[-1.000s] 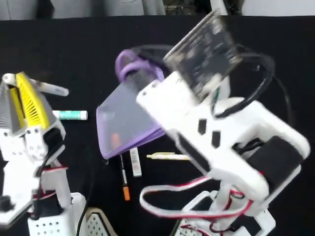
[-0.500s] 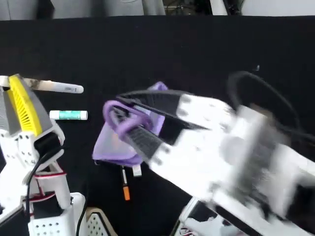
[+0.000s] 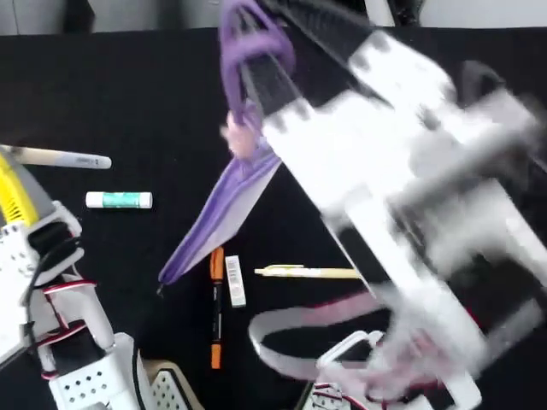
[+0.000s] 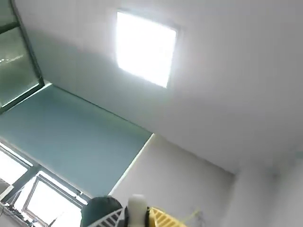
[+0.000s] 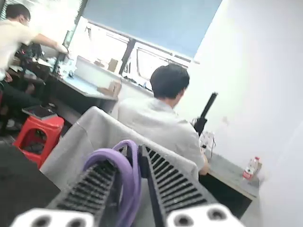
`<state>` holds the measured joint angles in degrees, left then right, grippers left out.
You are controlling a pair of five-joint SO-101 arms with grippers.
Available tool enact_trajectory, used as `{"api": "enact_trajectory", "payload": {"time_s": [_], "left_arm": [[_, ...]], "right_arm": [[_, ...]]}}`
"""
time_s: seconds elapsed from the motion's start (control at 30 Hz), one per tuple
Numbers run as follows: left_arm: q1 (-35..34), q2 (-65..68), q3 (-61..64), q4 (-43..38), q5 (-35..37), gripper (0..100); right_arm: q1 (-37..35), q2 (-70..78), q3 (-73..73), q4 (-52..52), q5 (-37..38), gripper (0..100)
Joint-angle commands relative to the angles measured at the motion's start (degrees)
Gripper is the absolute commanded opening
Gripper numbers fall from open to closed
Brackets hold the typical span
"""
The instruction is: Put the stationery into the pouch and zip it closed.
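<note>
Right jaws hold pouch (image 3: 224, 205) hanging near marker (image 3: 216, 306), pen (image 3: 308, 272).

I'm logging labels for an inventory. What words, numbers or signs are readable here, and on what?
Nothing can be read in any view.
White stick beside the orange pen: dark marks, too blurred to read.
Glue stick: green band, no legible letters.
Bottle on the desk behind: label too small to read.
Pouch: no print visible.
</note>
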<state>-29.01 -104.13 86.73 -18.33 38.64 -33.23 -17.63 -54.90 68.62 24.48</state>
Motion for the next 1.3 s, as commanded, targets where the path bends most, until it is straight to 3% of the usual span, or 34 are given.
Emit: {"api": "enact_trajectory", "payload": {"time_s": [0.0,0.43,0.73,1.27], "left_arm": [[-3.12,-0.35,0.48,-0.79,8.62,3],[-3.30,-0.35,1.80,-0.70,9.41,3],[-3.38,-0.35,2.33,-0.70,9.41,3],[-3.03,-0.35,2.77,-0.70,9.41,3]], "right_arm": [[1.41,4.53,-1.45,-6.95,0.44,2.5],[-2.29,13.85,-6.90,-19.08,0.44,2.5],[-4.57,10.24,-10.68,5.27,-5.54,1.2],[-2.11,8.57,-9.36,27.69,-5.63,1.1]]}}
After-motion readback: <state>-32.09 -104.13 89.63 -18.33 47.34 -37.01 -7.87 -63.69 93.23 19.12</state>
